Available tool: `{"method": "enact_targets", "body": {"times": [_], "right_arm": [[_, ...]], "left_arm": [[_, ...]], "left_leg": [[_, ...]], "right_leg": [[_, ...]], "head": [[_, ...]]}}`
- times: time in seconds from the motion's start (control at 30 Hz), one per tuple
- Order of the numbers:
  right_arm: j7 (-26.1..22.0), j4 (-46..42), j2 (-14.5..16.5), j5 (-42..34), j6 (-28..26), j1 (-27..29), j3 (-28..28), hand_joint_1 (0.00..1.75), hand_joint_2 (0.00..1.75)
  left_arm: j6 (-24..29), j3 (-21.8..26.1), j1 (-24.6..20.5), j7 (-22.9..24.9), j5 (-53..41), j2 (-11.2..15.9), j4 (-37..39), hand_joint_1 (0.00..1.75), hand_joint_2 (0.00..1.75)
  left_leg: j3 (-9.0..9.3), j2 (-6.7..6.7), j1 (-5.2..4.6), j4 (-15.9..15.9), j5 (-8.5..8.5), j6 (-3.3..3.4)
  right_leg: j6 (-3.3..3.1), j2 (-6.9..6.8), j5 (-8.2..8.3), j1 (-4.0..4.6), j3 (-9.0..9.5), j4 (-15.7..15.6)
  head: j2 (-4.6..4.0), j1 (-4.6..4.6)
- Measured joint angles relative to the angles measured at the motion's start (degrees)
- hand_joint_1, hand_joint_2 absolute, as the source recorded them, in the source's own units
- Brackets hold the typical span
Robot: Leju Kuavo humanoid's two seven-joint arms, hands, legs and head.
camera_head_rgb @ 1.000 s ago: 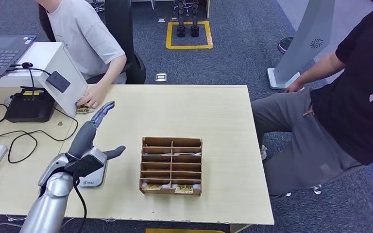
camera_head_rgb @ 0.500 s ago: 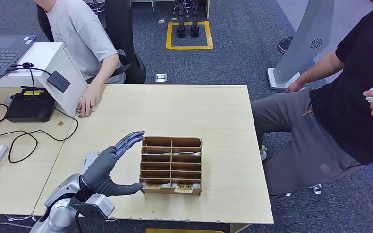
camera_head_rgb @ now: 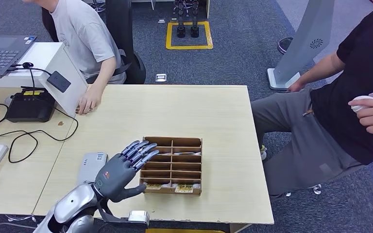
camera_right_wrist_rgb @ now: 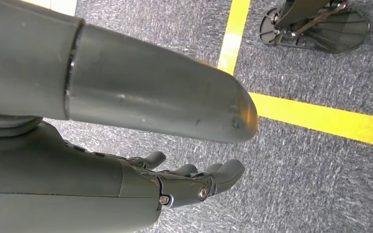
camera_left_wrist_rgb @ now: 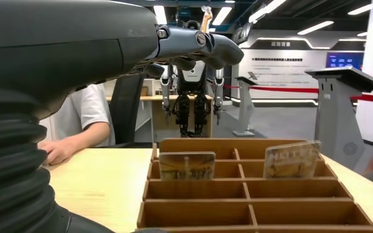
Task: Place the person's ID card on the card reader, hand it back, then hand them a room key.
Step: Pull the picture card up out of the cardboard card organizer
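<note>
The left hand (camera_head_rgb: 124, 170) hung empty, fingers spread wide, at the near left edge of the box (camera_head_rgb: 171, 165). The right hand (camera_right_wrist_rgb: 194, 182) hung toward the floor, fingers loosely apart, holding nothing. Risk: thick fingers in the narrow slots could tip the box or drag out both keys. The box's nearest row held two keys (camera_head_rgb: 167, 186); a row near the far end held two more cards. The ID card (camera_head_rgb: 82, 112) lay under the seated person's hand (camera_head_rgb: 88, 102). The reader (camera_head_rgb: 92, 167) sat just left of the hand.
</note>
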Motion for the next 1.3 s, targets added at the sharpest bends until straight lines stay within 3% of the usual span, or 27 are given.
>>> {"method": "enact_targets", "body": {"times": [0.63,1.3], "right_arm": [[0.07,0.00,0.02,0.04,-0.09,-0.01,-0.22,0.00,0.00],[0.15,0.00,0.01,0.41,-0.12,0.00,-0.76,0.00,0.00]], "left_arm": [[3.47,-3.18,-0.27,5.91,-6.95,0.63,4.71,0.00,1.75],[0.75,-2.44,0.14,2.11,-2.39,3.40,4.45,0.00,1.75]], "left_leg": [[-0.02,0.00,0.01,0.00,0.00,0.00],[-0.03,-0.02,0.01,-0.01,0.00,0.00]], "right_leg": [[0.00,0.00,0.00,0.01,-0.01,0.00],[0.00,-0.01,0.00,0.01,0.00,0.01]], "head": [[0.02,0.00],[0.01,0.01]]}}
